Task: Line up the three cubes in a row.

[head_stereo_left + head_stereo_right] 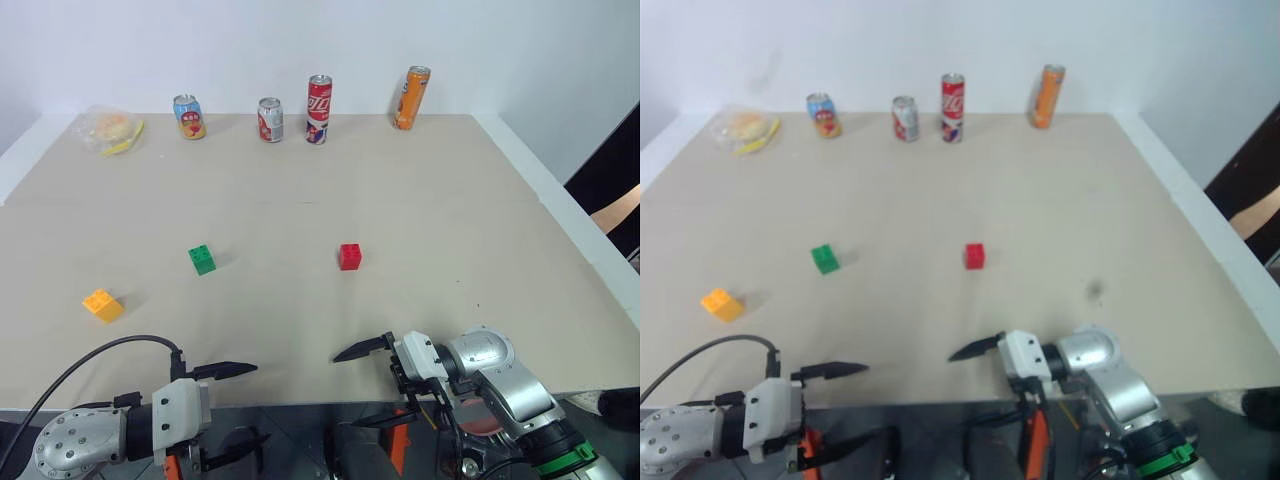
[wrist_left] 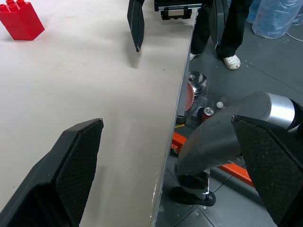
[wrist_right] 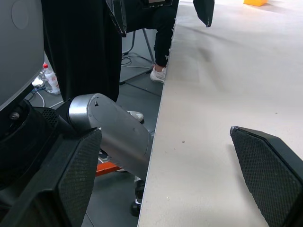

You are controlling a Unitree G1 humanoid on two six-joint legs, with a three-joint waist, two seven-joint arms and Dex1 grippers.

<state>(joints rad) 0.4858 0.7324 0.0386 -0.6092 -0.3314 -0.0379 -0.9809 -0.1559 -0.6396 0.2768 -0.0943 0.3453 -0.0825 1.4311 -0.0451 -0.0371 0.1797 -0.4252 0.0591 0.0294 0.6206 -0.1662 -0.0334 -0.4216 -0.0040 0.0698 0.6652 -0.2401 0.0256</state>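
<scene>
Both grippers hang at the near table edge, fingers spread wide, nothing between them: left gripper (image 1: 235,405) at the near-left, right gripper (image 1: 370,385) at the near-right, tips pointing toward each other across the edge. Upper finger of each lies over the tabletop, lower one below the edge.

Cubes are small studded plastic bricks, all sitting flat on the beige table (image 1: 420,190), well apart from each other and not in a row. Yellow-orange cube (image 1: 102,305) is nearest, toward the left edge. Green cube (image 1: 202,259) sits further in and to its right, slightly rotated. Red cube (image 1: 350,256) is about mid-table, roughly level with green, ahead of the right gripper. Left wrist view also catches the red cube, studs up, to the left of the right gripper's finger.

Along the far edge, four upright drink cans: blue can (image 1: 189,117), short silver-red can (image 1: 270,119), tall red can (image 1: 319,109), orange can (image 1: 410,98). Clear bag of yellow food (image 1: 110,130) is at the far-left corner.

Person's legs and shoes (image 2: 231,60) stand on the floor beside the table in the wrist views.
</scene>
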